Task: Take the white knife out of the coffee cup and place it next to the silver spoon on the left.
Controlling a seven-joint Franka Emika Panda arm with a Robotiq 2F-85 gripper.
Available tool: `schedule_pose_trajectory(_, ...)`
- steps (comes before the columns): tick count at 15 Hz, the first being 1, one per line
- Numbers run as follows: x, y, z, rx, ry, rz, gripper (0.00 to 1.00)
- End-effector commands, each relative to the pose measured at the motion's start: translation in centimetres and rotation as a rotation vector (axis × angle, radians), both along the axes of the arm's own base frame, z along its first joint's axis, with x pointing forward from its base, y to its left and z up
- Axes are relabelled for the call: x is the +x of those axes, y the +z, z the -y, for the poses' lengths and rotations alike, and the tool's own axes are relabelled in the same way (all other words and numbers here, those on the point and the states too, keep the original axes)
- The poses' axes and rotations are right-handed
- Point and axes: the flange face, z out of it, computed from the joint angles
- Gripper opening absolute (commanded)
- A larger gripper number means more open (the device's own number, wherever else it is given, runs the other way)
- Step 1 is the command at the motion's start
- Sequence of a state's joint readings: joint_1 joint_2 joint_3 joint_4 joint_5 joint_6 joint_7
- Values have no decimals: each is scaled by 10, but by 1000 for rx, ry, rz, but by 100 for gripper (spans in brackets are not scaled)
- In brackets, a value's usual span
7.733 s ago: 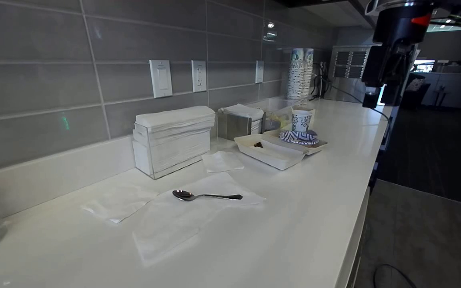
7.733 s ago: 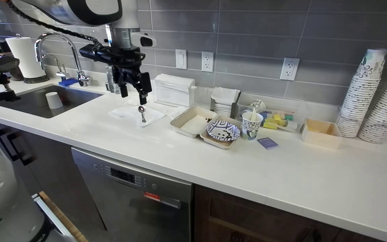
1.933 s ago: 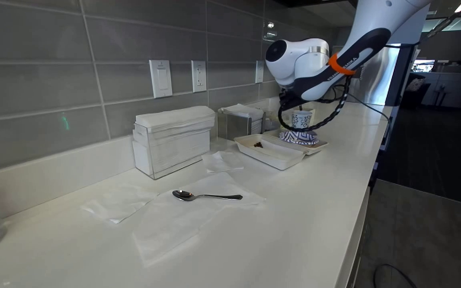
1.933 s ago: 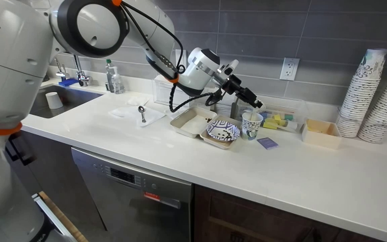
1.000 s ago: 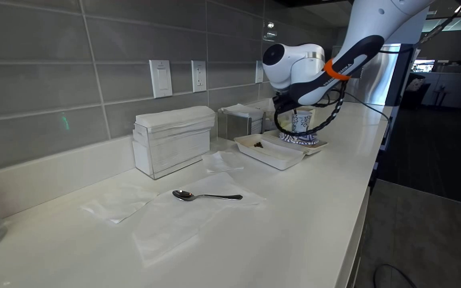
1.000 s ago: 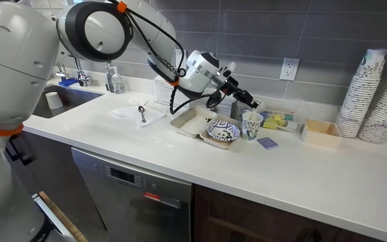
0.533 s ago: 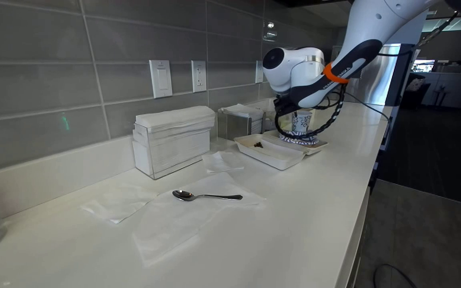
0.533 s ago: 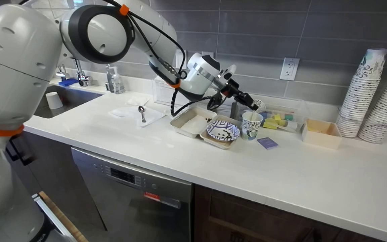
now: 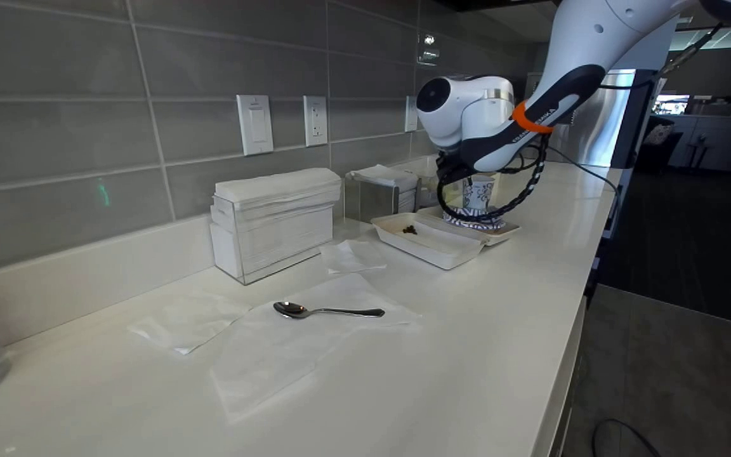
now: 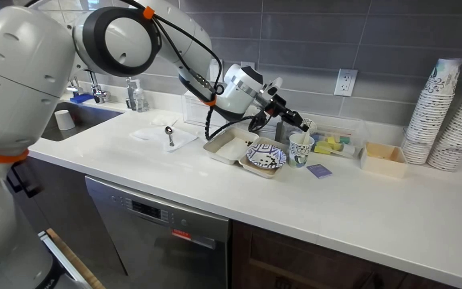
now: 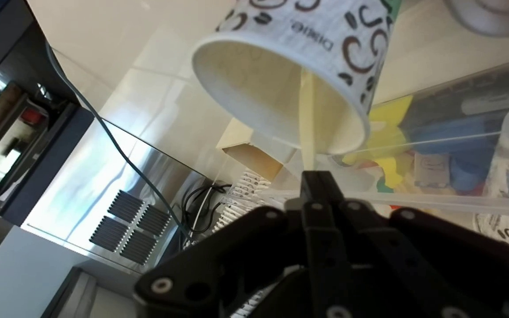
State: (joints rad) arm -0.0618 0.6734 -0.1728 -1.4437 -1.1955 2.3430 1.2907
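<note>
The coffee cup [image 10: 299, 152], white with dark swirls, stands upright on the counter. From its mouth the pale white knife [image 11: 306, 119] slants up to my gripper [image 11: 317, 173], whose fingers have come together at the knife's upper end. In the wrist view the knife runs right into the fingertips, and its end is hidden by them. Its lower part is still inside the cup. In an exterior view the knife [image 10: 306, 139] leans under the fingertips. Well off to the sink side, the silver spoon [image 9: 334, 311] lies on a spread napkin [image 9: 283, 355].
Close beside the cup are a patterned bowl [image 10: 266, 155] and an opened takeout tray [image 10: 215, 150]. Behind stands a clear bin [image 11: 449, 196] of packets. A purple packet [image 10: 319, 171], a napkin box [image 9: 276, 222] and tall cup stacks [image 10: 431, 116] are also on the counter.
Earlier my arm swung from the sink side to the cup. Within the last second the jaws closed at the knife, which now leans further over in an exterior view. Cup and spoon stayed put.
</note>
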Motion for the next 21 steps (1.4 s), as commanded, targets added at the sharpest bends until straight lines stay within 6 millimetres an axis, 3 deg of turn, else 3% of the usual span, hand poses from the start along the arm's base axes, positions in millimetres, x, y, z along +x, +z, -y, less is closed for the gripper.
schedule_pose_trajectory(1, 3, -5, 0, -39, 16, 4, 26)
schedule_pose_trajectory(3, 4, -7, 3, -49, 16, 3, 40)
schedule_pose_trajectory(8, 4, -13, 10, -73, 12, -1, 23)
schedule_pose_trajectory(10, 3, -13, 10, -79, 15, 3, 0)
schedule_pose_trajectory(21, -10, 20, -24, -241, 42, 41, 1)
